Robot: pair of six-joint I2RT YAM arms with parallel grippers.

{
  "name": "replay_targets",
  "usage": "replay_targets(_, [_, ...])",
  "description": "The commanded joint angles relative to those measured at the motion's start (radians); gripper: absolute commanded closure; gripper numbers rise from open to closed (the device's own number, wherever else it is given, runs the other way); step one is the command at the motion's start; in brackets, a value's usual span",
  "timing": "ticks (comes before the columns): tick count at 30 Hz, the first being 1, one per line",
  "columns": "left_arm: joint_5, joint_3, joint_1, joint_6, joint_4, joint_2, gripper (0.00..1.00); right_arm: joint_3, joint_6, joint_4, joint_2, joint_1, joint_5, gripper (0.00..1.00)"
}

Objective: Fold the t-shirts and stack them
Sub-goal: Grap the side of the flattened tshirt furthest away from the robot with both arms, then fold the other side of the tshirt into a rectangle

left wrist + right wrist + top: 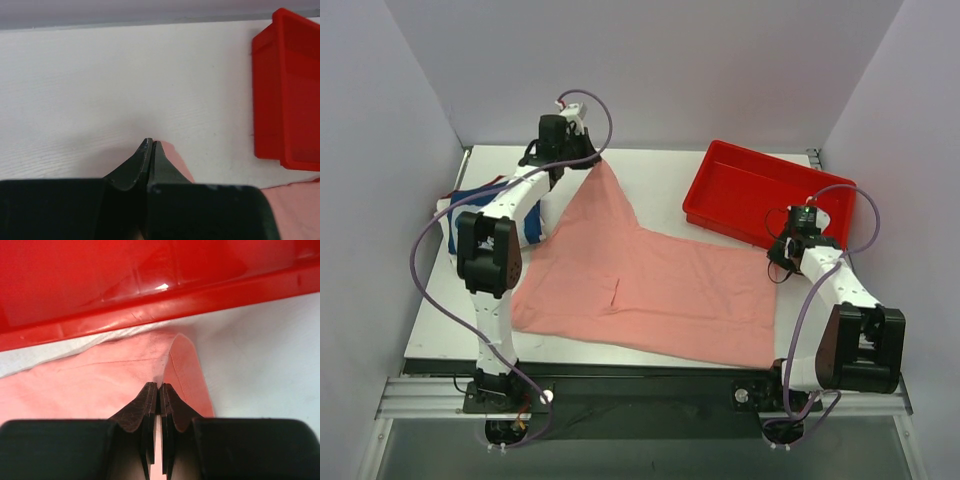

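Observation:
A salmon-pink t-shirt lies spread over the middle of the white table. My left gripper is shut on its far left corner and holds that corner lifted at the back of the table; in the left wrist view a pink tip shows beside the shut gripper. My right gripper is shut on the shirt's right corner next to the red tray; in the right wrist view the pinched cloth rises from the shut gripper. A navy blue shirt lies at the left, partly hidden by my left arm.
A red plastic tray stands at the back right, its near wall right behind my right gripper, and it also shows in the left wrist view and the right wrist view. White walls enclose the table on three sides.

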Motion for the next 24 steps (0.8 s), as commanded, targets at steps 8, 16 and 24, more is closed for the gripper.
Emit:
replay_targets(8, [0.084,0.02,0.004,0.038,0.089,-0.07,1.0,0.072,-0.019,-0.027,-0.008,0.006,0.011,1.0])
replay_targets(16, [0.078,-0.514,0.004,-0.043,0.371,-0.395,1.0,0.008,-0.025,-0.034,-0.091,0.008,0.009,1.0])
replay_targets(24, [-0.058,-0.889,0.004,-0.07,0.418,-0.671,1.0,-0.079,-0.024,-0.05,-0.194,0.015,0.014,1.0])
